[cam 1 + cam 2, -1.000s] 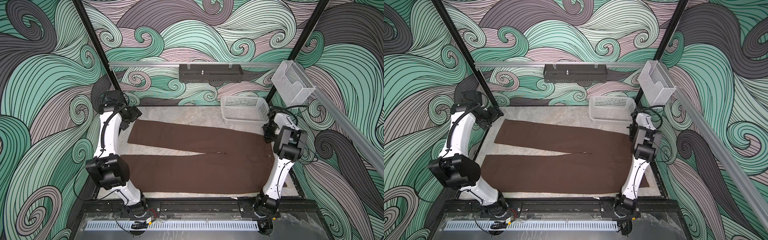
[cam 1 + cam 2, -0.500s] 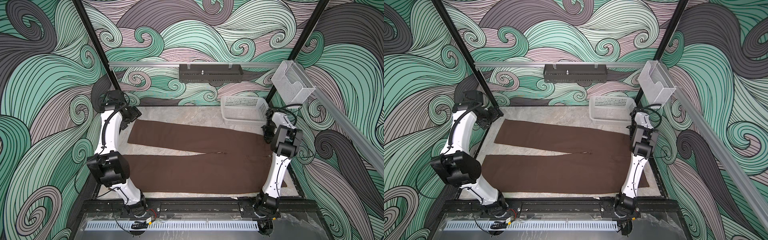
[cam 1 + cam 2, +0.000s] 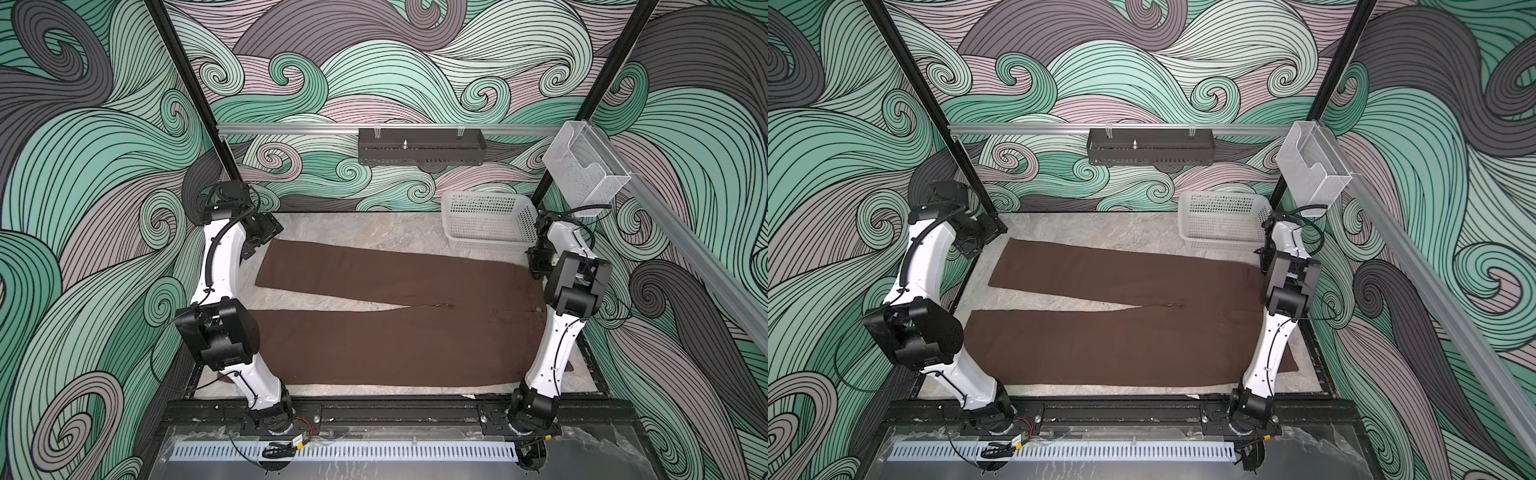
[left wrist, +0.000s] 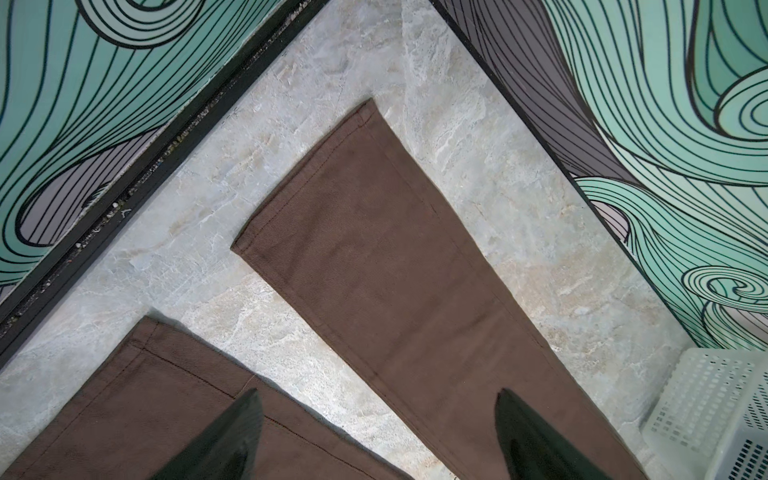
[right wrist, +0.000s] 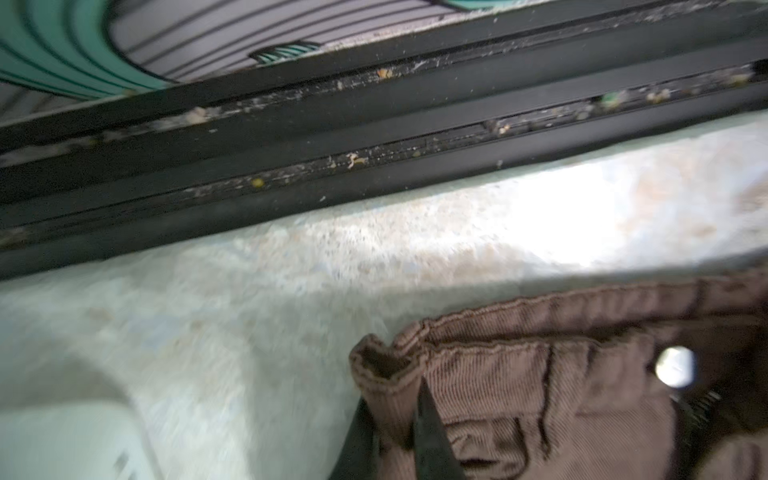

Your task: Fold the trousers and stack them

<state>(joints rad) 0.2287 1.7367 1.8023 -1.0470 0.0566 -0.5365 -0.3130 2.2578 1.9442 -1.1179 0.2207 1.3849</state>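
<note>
The dark brown trousers [image 3: 374, 340] [image 3: 1100, 345] lie flat on the marble table, legs pointing left and waist at the right. My left gripper [image 3: 259, 237] [image 3: 971, 243] hovers open above the far leg's cuff end; in the left wrist view its gripper [image 4: 376, 395] spans the gap between the two legs [image 4: 374, 249], holding nothing. My right gripper [image 3: 536, 266] [image 3: 1264, 259] is down at the far corner of the waist. In the right wrist view it [image 5: 392, 399] is shut on a bunched corner of the waistband [image 5: 498, 374], near a metal button [image 5: 675, 368].
A white mesh basket [image 3: 486, 224] [image 3: 1221, 224] [image 4: 715, 415] stands at the back right, just behind the waist. A black tray [image 3: 419, 147] hangs on the back rail and a clear holder [image 3: 582, 170] on the right side rail. Black frame rails border the table [image 3: 374, 224].
The right jaws have closed onto the waistband corner. The left arm has shifted only slightly and its jaws stay wide.
</note>
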